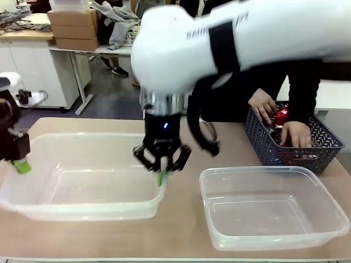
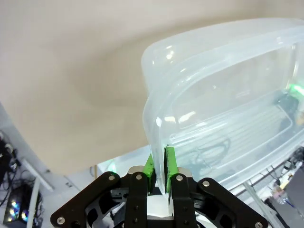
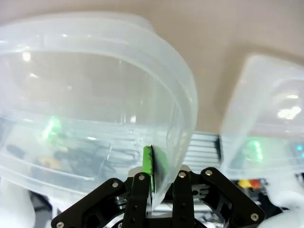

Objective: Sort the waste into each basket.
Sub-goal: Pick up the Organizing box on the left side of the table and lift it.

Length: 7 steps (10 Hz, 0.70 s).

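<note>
Left tub (image 1: 82, 211) is clamped by the rim at both ends of its long axis, left gripper (image 1: 22, 166) one end, right gripper (image 1: 163, 176) the other. Red can (image 1: 281, 116) is seen well right of it.

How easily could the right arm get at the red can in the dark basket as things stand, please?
Probably not easily: the right claw is shut on the rim of the left tub, and the person's hands lie in the dark basket around the red can, crowding the way.
</note>
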Available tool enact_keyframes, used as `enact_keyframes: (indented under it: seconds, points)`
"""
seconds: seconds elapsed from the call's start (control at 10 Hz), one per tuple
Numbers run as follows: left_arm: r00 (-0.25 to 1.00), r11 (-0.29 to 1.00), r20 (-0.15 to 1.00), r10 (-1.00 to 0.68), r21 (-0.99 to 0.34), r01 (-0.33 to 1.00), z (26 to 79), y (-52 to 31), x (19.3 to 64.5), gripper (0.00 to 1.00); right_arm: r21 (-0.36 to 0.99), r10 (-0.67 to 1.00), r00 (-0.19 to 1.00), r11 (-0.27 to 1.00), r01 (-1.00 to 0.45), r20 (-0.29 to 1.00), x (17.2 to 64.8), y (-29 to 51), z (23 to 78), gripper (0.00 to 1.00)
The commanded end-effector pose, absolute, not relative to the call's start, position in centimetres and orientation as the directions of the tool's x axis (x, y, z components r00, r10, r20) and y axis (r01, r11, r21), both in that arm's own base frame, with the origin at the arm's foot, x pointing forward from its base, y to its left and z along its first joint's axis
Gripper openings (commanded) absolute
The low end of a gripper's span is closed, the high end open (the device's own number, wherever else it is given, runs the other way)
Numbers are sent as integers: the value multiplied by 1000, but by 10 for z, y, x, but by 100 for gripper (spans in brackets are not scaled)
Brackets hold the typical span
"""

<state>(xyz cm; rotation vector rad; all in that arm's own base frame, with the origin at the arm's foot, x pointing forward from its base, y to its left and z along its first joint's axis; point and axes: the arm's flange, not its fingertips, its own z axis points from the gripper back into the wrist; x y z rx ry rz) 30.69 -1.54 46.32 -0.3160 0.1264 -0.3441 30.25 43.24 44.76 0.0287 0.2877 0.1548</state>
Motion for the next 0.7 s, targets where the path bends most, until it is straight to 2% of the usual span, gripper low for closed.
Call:
enact_keyframes:
  seconds: [0.0, 0.1, 0.2, 0.3, 0.5, 0.6]
  points:
    - [919, 855, -58, -389, -394, 337, 505, -19, 347, 0, 57, 290, 886, 955, -290, -361, 319, 389, 464, 0]
    - [924, 821, -15, -383, -463, 333, 525, -28, 359, 0, 84, 364, 850, 929, -361, -380, 315, 377, 469, 0]
    - [930, 875, -54, -363, -364, 320, 484, -27, 320, 0, 147, 450, 805, 892, -429, -387, 301, 369, 466, 0]
    - [930, 875, -54, -363, -364, 320, 484, -27, 320, 0, 96, 265, 911, 964, -247, -316, 318, 401, 478, 0]
    - [930, 875, -54, -363, -364, 320, 484, -27, 320, 0, 96, 265, 911, 964, -247, -316, 318, 401, 478, 0]
    - [933, 872, -81, -351, -392, 294, 485, -38, 330, 9, 138, 296, 901, 954, -266, -318, 320, 397, 484, 5]
